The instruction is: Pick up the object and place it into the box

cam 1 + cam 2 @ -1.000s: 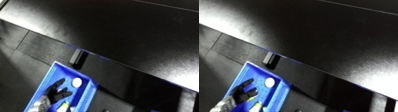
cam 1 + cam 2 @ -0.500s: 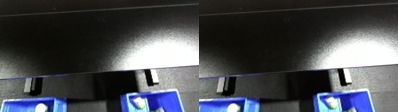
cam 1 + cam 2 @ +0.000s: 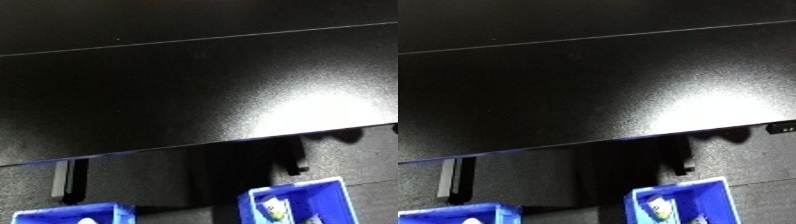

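Hands: neither shows in either view, so I cannot tell how the fingers stand.
Right bin (image 3: 300, 202): blue, at the lower edge right of middle, holding small pale objects (image 3: 270, 209), too blurred to identify.
Left bin (image 3: 71, 213): blue, in the lower left corner, only its far rim and a white speck inside showing.
Table (image 3: 195, 95): black, filling the view beyond both bins, a bright glare at right.

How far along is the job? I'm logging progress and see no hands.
Done: the right blue bin already holds small items, and something pale shows in the left blue bin. In hand: nothing, as neither hand is in view. Left: cannot tell, since the black table shows no loose object.
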### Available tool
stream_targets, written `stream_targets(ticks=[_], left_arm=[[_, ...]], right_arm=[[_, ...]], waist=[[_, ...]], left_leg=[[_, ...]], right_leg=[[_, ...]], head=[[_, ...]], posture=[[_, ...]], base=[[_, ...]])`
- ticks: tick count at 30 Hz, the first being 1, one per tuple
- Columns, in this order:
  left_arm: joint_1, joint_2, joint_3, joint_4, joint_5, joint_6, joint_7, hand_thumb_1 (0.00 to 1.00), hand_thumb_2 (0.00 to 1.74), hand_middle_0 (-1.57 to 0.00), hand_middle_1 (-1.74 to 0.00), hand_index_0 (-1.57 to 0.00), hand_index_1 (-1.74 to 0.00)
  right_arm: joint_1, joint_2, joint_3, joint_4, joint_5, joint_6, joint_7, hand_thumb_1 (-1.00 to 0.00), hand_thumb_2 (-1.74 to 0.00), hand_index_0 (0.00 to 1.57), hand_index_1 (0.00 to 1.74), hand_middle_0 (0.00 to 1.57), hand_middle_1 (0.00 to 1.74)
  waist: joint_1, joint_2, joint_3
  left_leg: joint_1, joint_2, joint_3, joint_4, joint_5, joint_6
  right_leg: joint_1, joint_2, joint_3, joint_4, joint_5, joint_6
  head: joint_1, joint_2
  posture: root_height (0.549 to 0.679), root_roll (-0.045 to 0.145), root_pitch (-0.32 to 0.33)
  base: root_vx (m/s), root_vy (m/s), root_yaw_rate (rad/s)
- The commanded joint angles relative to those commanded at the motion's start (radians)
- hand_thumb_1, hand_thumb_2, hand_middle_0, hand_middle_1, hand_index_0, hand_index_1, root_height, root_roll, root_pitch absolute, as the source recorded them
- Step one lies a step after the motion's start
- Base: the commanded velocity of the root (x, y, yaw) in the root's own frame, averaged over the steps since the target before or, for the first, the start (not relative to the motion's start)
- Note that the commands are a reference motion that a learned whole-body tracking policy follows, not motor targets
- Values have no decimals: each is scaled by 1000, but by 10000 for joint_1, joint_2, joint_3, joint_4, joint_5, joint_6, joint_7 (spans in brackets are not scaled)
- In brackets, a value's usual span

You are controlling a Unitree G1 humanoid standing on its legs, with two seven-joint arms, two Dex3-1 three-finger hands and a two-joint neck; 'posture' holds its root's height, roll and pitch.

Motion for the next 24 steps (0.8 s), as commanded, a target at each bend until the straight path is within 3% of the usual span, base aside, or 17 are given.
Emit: stream_targets(ticks=[6, 10, 14, 19, 24], left_arm=[[77, -159, 63, 115, -250, -4, 80, 0, 0, 0, 0, 0, 0], [48, -190, 98, 215, -277, 97, 215, 0, 0, 0, 0, 0, 0], [72, -194, 189, 387, -85, 103, 233, 0, 0, 0, 0, 0, 0], [209, -235, 361, 555, -198, 80, 332, 0, 0, 0, 0, 0, 0], [310, -273, 444, 630, -296, 38, 382, 0, 0, 0, 0, 0, 0]], right_arm=[[145, 156, -72, 223, -235, 16, 126, 0, 0, 0, 0, 0, 0], [206, 213, -105, 351, -369, 84, 155, 0, 0, 0, 0, 0, 0], [262, 255, -168, 501, -384, 220, 189, 0, 0, 0, 0, 0, 0], [320, 281, -234, 708, -529, 260, 293, 0, 0, 0, 0, 0, 0], [347, 306, -264, 842, -628, 224, 359, 0, 0, 0, 0, 0, 0]], waist=[[164, -74, -518], [282, -110, -756], [353, -164, -955], [399, -209, -1125], [430, -232, -1213]], left_leg=[[293, 154, -40, -947, 416, -192], [353, 284, -71, -1433, 705, -346], [354, 394, -46, -1470, 752, -437], [405, 504, -2, -1470, 726, -474], [457, 591, 25, -1470, 717, -506]], right_leg=[[411, -74, -231, -885, 409, 137], [639, -137, -476, -1202, 528, 193], [786, -179, -640, -1320, 531, 193], [912, -168, -697, -1382, 459, 139], [1012, -165, -744, -1423, 424, 116]], head=[[-821, -526], [-1009, -477], [-1134, -401], [-1211, -280], [-1262, -185]], posture=[[674, 15, -30], [673, 15, -28], [673, 17, -29], [673, 19, -32], [672, 19, -36]], base=[[46, -14, 46], [26, -29, 142], [37, -11, 132], [28, 2, 25], [17, 1, 18]])
